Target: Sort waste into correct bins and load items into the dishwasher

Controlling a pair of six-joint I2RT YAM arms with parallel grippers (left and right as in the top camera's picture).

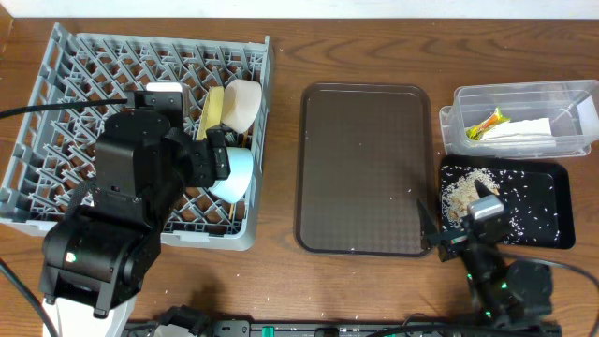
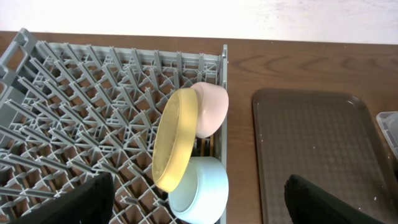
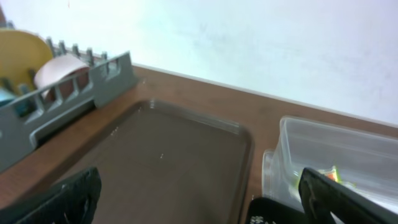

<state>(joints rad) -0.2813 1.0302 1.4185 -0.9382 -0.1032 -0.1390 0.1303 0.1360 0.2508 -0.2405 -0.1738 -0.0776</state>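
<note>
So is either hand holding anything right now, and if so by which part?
Nothing is held. The left hand and the right hand are both open, with nothing between their fingers.

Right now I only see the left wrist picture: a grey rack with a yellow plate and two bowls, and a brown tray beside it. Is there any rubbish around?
Observer: Yes. To the right of the brown tray, a clear tub holds a green-and-orange wrapper and a white napkin.
Operator: Any food scraps?
Observer: White rice scraps lie in a black tray, on the robot's side of the tub.
Operator: Where is the other hand?
Observer: The right hand is by the black tray's near left corner, open and holding nothing.
</note>
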